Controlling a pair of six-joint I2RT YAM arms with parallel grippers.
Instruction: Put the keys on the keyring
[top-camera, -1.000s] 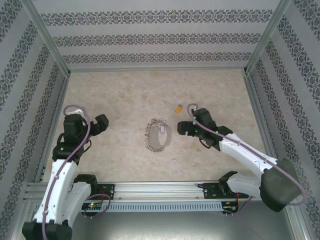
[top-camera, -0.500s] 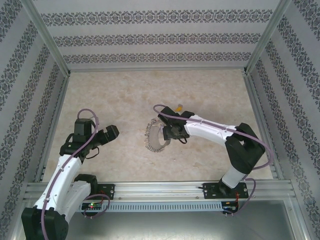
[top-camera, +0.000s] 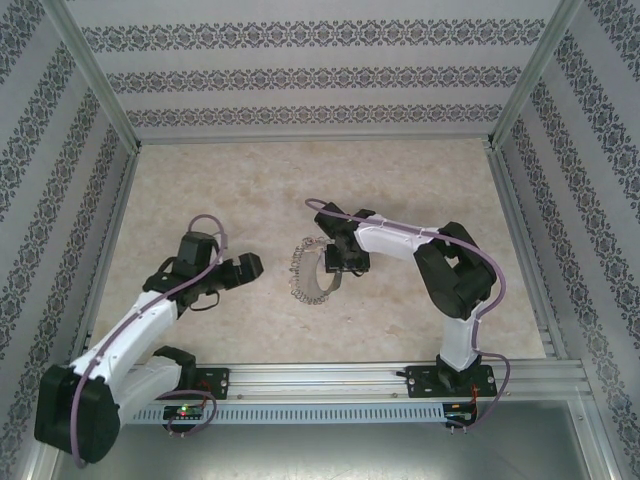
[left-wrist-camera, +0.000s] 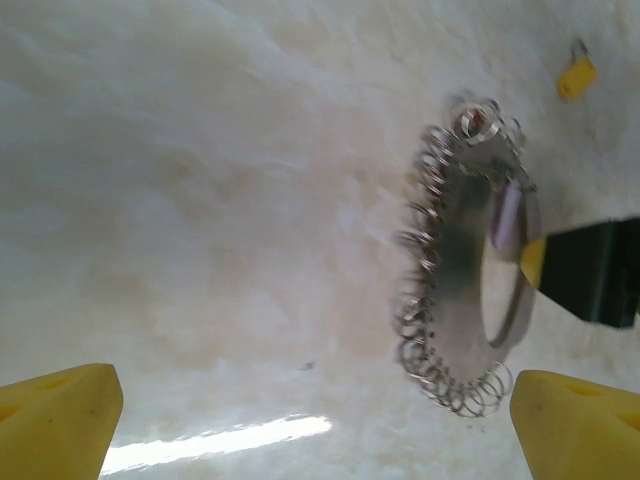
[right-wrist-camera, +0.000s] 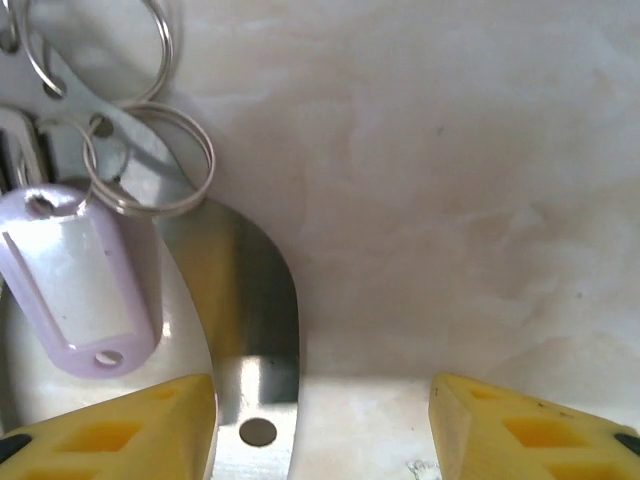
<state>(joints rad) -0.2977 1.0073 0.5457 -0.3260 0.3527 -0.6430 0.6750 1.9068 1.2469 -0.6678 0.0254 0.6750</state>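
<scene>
The keyring (top-camera: 306, 273) is a flat silver loop fringed with small wire rings, lying mid-table; it also shows in the left wrist view as keyring (left-wrist-camera: 462, 290). A pale lilac key (right-wrist-camera: 80, 280) lies inside the loop, hooked to a small ring. An orange-yellow key (left-wrist-camera: 577, 76) lies loose beyond the loop. My right gripper (right-wrist-camera: 320, 430) hangs low over the loop's right side. It is open, with the loop's flat band end (right-wrist-camera: 250, 330) lying between the yellow fingertips (right-wrist-camera: 110, 430), close to the left one. My left gripper (top-camera: 247, 268) is wide open, left of the loop, holding nothing.
Patterned walls and metal frame posts (top-camera: 100, 80) enclose the marble-look table (top-camera: 250, 180). A rail (top-camera: 320, 375) runs along the near edge. The right forearm (top-camera: 400, 240) stretches across the table from the right.
My right arm swung left from beside the keyring to over its right side, and its jaws narrowed. My left arm reached right, closer to the keyring.
</scene>
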